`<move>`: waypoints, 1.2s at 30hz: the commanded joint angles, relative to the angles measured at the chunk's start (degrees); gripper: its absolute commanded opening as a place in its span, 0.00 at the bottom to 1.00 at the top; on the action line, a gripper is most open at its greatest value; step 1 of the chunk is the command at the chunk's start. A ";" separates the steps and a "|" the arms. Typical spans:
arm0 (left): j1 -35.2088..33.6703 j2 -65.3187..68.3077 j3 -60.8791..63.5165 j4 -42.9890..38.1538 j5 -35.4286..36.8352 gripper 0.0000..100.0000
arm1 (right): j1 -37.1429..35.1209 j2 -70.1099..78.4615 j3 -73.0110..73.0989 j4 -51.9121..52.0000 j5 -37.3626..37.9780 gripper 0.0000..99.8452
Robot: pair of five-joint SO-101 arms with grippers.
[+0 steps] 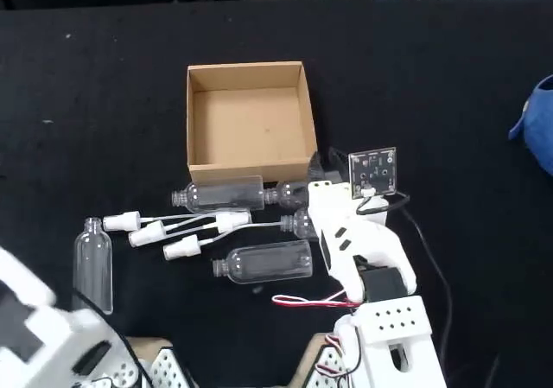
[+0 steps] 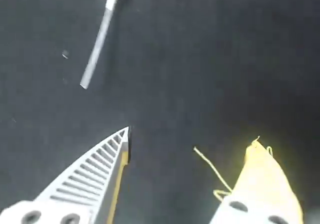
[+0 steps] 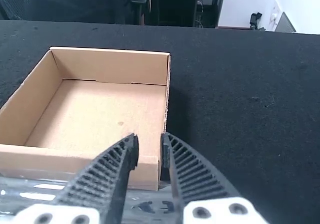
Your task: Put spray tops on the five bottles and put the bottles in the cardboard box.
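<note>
The open cardboard box [image 1: 246, 120] [image 3: 100, 114] holds nothing. Several clear capless bottles lie in front of it: one [image 1: 220, 195] along its near wall, one [image 1: 263, 263] nearer the arms, one [image 1: 93, 263] off to the left, and two partly under the right arm [image 1: 354, 241]. Several white spray tops [image 1: 147, 232] with thin tubes lie between them. My right gripper [image 3: 149, 140] [image 1: 318, 170] hovers over a bottle [image 3: 30, 194] at the box's near corner, jaws open a narrow gap with nothing between. My left gripper [image 2: 190, 139] is part open above bare cloth, a spray top's tube [image 2: 97, 49] beyond it.
A black cloth [image 1: 449, 103] covers the table. The left arm's white body [image 1: 43, 336] sits at the near left corner. A blue object [image 1: 540, 129] pokes in at the right edge. A red and white cable [image 1: 311, 300] loops by the right arm's base.
</note>
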 commanded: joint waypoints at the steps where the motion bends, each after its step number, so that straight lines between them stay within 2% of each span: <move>1: -1.36 10.11 -13.49 -3.25 -1.67 0.24 | -0.62 -1.10 -0.40 -1.93 0.18 0.07; 16: -0.75 50.37 -67.12 -3.08 -1.49 0.24 | -0.62 -1.10 -0.31 -1.93 0.18 0.07; 25: 2.15 72.35 -92.00 -3.52 -1.49 0.24 | -0.62 -1.10 -0.40 -1.93 0.18 0.07; 30: 3.47 78.86 -99.30 -6.95 -1.49 0.24 | -0.62 -1.10 -0.31 -1.93 0.18 0.07; 36: 3.03 79.30 -95.69 -12.84 -1.58 0.24 | -0.62 -1.10 -0.31 -1.93 0.18 0.07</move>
